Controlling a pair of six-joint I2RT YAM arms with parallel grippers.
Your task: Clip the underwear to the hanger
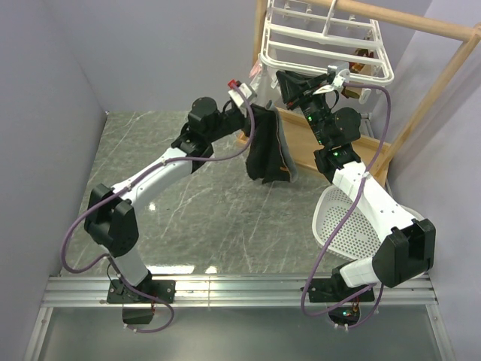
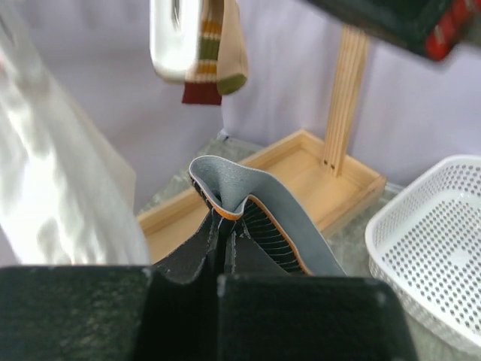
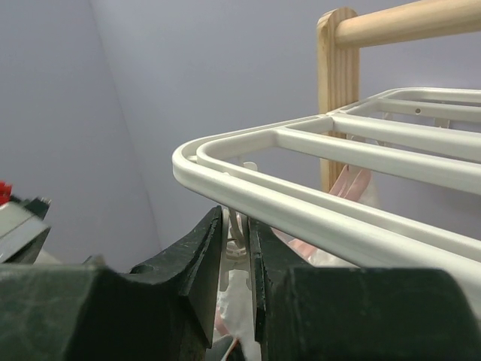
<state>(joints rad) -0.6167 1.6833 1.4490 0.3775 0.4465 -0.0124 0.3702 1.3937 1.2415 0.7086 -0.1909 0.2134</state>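
Underwear hangs clamped in left claw, held up near hanger; right claw pinches a clip, likely opening it.

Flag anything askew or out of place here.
The underwear hangs in a crumpled bunch from the left gripper, its waistband folded over on itself rather than spread flat. The right gripper pinches a clip under a corner of the hanger. Nothing looks spilled or broken.

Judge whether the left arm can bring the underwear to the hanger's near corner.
Probably yes: the left gripper holds the underwear close beside the hanger, nothing between, though the right gripper pinches a clip there.
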